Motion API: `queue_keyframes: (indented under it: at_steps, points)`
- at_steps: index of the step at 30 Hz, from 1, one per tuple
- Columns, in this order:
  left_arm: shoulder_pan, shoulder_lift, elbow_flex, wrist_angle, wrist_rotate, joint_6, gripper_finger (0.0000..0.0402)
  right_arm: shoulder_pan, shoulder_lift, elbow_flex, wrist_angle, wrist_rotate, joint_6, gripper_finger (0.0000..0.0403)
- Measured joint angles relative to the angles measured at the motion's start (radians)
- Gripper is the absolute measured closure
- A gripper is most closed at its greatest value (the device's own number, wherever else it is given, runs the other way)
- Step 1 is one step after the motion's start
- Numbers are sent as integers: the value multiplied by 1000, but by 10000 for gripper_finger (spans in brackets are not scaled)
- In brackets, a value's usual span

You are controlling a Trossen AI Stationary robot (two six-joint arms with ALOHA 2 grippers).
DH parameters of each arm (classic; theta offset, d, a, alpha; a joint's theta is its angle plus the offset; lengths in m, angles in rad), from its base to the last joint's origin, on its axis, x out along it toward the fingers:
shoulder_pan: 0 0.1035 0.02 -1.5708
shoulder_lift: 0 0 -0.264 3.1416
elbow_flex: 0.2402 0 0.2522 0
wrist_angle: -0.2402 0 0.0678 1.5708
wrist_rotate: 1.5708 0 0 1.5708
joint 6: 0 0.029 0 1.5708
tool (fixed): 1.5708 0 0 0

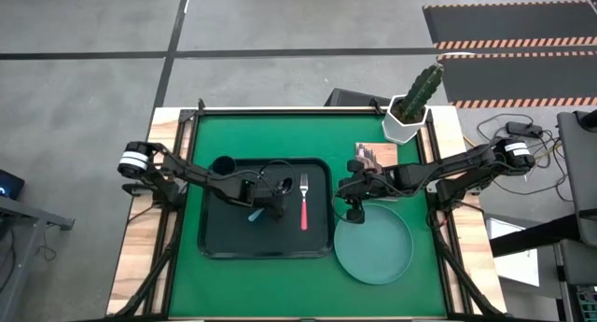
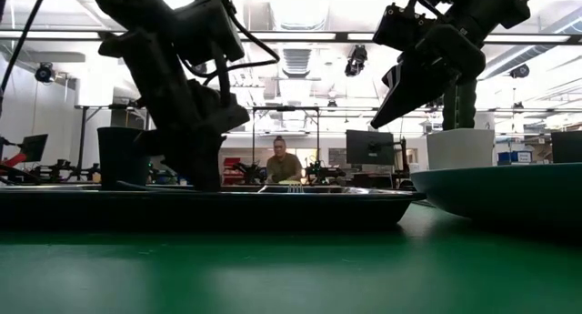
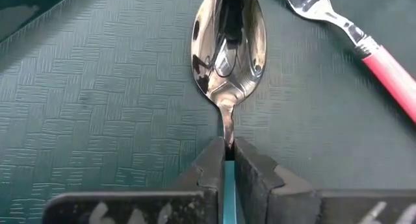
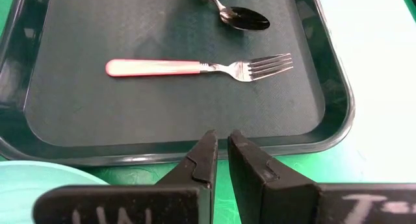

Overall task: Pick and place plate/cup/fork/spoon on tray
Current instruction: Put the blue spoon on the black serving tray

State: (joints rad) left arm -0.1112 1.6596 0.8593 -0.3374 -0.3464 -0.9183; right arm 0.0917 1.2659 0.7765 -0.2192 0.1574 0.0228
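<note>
The black tray [image 1: 266,243] lies on the green mat. The dark cup [image 1: 222,165] stands in its far left corner. The pink-handled fork [image 1: 304,203] lies flat on the tray's right part and also shows in the right wrist view [image 4: 195,68]. My left gripper [image 1: 270,203] is low over the tray's middle, shut on the blue-handled spoon [image 3: 229,45]. The teal plate [image 1: 373,245] rests on the mat right of the tray. My right gripper [image 1: 353,208] hangs above the mat between tray and plate, fingers slightly apart and empty [image 4: 221,152]. My left gripper pinches the spoon between its two fingers where the metal neck meets the blue handle [image 3: 227,165]. The fingers slant down from above and lie along the spoon, with the handle running back between them. The bowl [image 4: 244,19] points ahead, hollow side up, low at the tray floor.
A white pot with a cactus [image 1: 410,112] stands at the table's far right corner. A small brown card [image 1: 376,156] lies on the mat beside it. Bare green mat [image 1: 270,285] lies near the table's front edge. A person sits in the room beyond the table [image 2: 284,161].
</note>
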Motion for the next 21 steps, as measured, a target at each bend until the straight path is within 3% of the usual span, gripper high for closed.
queue_keyframes:
  at_steps: [21]
  points:
    - [0, -2, 0, 5, 24, -27, 383, 0, 0, 0, -1, 0, 2, 376]
